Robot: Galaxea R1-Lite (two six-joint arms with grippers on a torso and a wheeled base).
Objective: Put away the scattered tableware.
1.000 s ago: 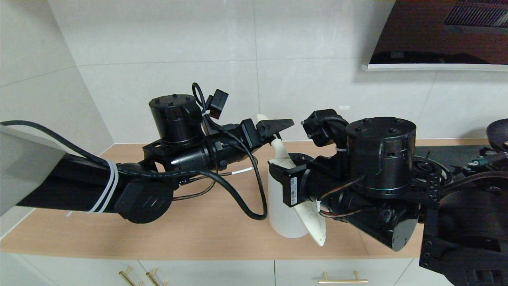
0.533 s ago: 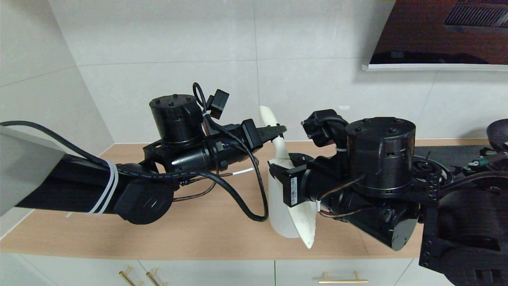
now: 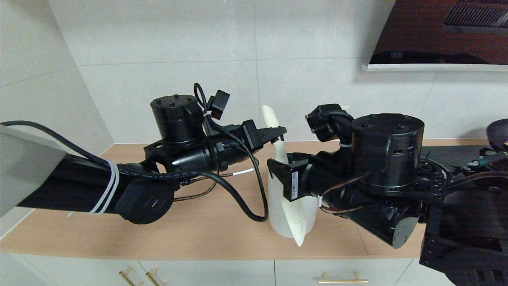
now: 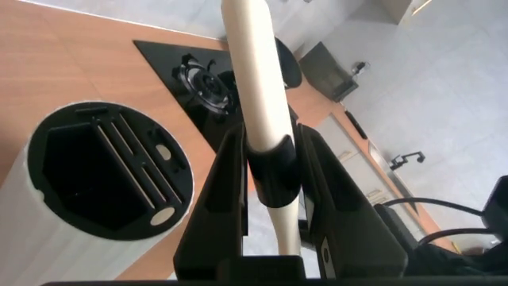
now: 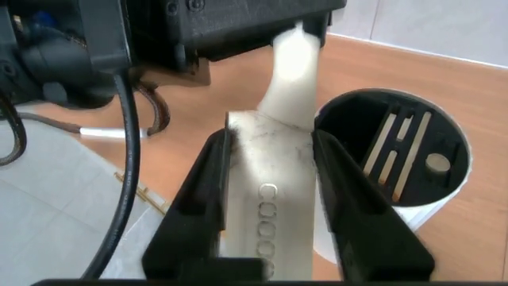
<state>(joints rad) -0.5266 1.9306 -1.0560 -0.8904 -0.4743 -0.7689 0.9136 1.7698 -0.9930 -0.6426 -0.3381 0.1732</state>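
A white knife (image 3: pixel 293 222) hangs nearly upright over the wooden counter, in front of a white cylindrical utensil holder (image 3: pixel 278 216). My left gripper (image 3: pixel 276 134) is shut on the handle near its top, as the left wrist view shows (image 4: pixel 270 163). My right gripper (image 5: pixel 270 191) is opening around the broad blade (image 5: pixel 270 171) lower down. The blade tip points down past the holder's front. The holder (image 5: pixel 454 187) is black and slotted inside (image 4: pixel 48 214).
A black gas hob (image 3: pixel 436 157) lies on the counter to the right, with a dark pan (image 3: pixel 499 133) at the edge. A range hood (image 3: pixel 436 35) hangs at the upper right. The tiled wall stands close behind, and cabinet doors lie below the counter's front edge.
The knife swung from tilted to nearly upright, its tip moving left. My left gripper's fingers closed on the handle. My right wrist rose slightly.
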